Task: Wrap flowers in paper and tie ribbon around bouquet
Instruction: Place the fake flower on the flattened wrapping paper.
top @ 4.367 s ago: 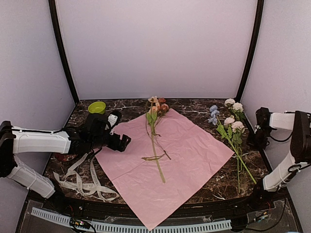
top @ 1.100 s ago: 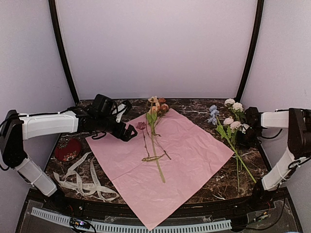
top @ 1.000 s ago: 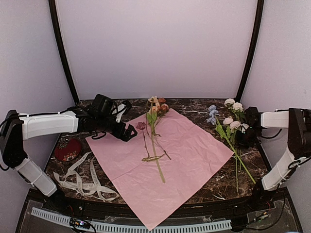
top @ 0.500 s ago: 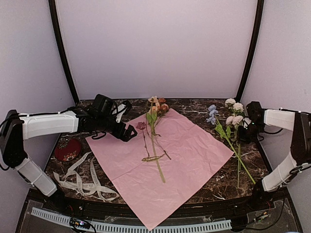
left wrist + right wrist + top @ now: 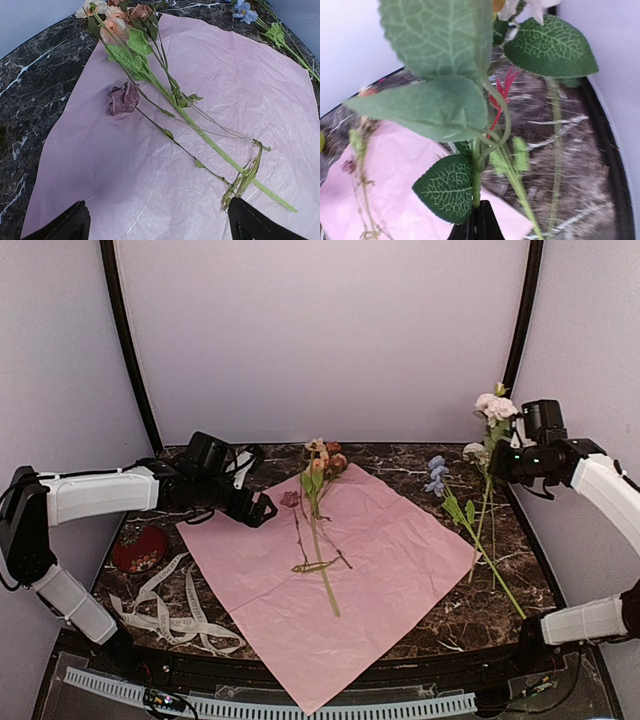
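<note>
Pink creased paper sheet (image 5: 390, 550) is taken as landmark; right of it, a pale-bloomed artificial flower (image 5: 493, 406) (likely light, whippy, crushable) is held aloft, pinched high on its stem by the closed right gripper (image 5: 508, 462); the left gripper (image 5: 256, 510) is spread empty at its left corner.

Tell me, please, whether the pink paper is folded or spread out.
Spread out. The paper lies flat on the table with a few flowers lying loose on top; no edge is turned over them.

Flowers (image 5: 165, 95) on pink paper (image 5: 210, 75)
</note>
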Controlling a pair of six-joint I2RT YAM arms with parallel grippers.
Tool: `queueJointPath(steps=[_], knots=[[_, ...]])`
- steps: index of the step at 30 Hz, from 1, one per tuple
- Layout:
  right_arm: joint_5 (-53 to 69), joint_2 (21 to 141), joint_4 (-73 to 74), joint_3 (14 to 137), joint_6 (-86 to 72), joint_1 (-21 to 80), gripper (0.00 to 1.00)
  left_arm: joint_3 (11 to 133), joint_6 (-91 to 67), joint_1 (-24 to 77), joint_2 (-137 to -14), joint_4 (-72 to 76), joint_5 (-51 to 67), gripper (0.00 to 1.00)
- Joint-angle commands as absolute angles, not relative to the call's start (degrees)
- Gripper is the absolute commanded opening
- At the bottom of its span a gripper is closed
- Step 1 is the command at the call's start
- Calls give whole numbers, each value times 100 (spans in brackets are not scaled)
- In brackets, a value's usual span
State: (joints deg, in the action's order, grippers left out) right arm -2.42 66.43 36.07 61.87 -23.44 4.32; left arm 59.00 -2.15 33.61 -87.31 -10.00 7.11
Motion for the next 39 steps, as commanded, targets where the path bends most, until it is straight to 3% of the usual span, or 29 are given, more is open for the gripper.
queueJointPath(steps=[1,4,9,20,23,26,30,34,39], knots=[[660,7245,1970,6268,-3572,2038,0,5929,-247,3290,-8761,-1043,887,99],[1097,8129,779,6502,-4187,2863,0,5941,-255,3249,-8804,-1078,850,99],[1328,10089,387,7717,-4339,3734,0,5897,-211,3221,-8797,-1061,820,99],[1630,12227,547,9026,-4457,3955,0,5975,-238,3163,-8836,-1129,919,99],[1553,12400,855,9222,-4205,3955,0,5978,-241,3160,-8851,-1153,884,99],[1306,12428,1409,9533,-3790,3934,26,5986,-259,3153,-8859,-1153,950,99],[1180,12245,2376,10015,-3113,3858,42,6000,-261,3154,-8885,-1190,925,99],[587,11487,3140,9795,-2648,3716,48,5986,-251,3153,-8884,-1164,914,99],[-557,10133,3650,8419,-2567,3075,49,6043,-245,3150,-8884,-1240,928,99]])
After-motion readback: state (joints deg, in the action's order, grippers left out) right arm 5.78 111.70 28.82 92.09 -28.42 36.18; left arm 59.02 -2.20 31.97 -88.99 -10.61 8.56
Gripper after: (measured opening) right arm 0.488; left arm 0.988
